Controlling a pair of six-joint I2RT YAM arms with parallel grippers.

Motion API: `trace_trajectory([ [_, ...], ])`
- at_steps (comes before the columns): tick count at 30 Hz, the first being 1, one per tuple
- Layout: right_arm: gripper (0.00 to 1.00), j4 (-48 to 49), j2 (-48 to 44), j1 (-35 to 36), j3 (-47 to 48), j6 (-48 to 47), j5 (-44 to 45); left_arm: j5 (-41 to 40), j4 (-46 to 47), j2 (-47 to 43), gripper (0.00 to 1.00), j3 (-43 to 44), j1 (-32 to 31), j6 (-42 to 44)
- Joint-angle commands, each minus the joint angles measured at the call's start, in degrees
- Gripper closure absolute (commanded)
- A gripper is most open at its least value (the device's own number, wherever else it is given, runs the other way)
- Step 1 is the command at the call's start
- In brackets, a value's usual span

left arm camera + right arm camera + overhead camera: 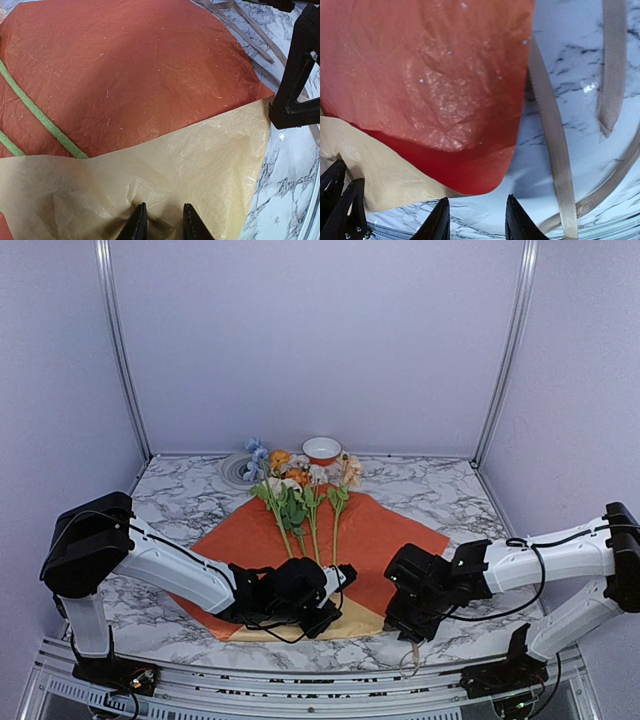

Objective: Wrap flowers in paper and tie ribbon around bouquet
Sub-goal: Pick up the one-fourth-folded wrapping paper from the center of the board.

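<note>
Large crinkled paper (395, 530), orange face up, lies on the marble table (190, 490) under green-stalked artificial flowers (300, 502), its near corner folded tan side up. Our left claw (161, 215), part open, rests at that fold; our right claw (476, 212), part open and empty, hovers beside the paper's edge. We judge wrapping barely begun: next, catch that edge

We look down and forward from above and behind the arm bases, far enough to take in the whole worktop (190, 495). Each wrist camera sits close over the surface. One looks past the left end effector (163, 210) along the folded near edge of the paper (125, 75), the other past the right end effector (477, 200) at its near right corner. All three views share that corner.
</note>
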Motion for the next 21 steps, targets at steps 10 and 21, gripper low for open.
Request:
trace_trajectory([
  [10,0.65,4.75,3.66,-4.30,-0.37,1.00,0.06,1.08,-5.53,0.44,0.75,-2.94,1.02,0.00],
  [21,0.99,3.87,3.81,-4.37,-0.70,0.03,-3.23,0.75,-5.86,0.50,0.75,-2.85,1.45,-0.21],
])
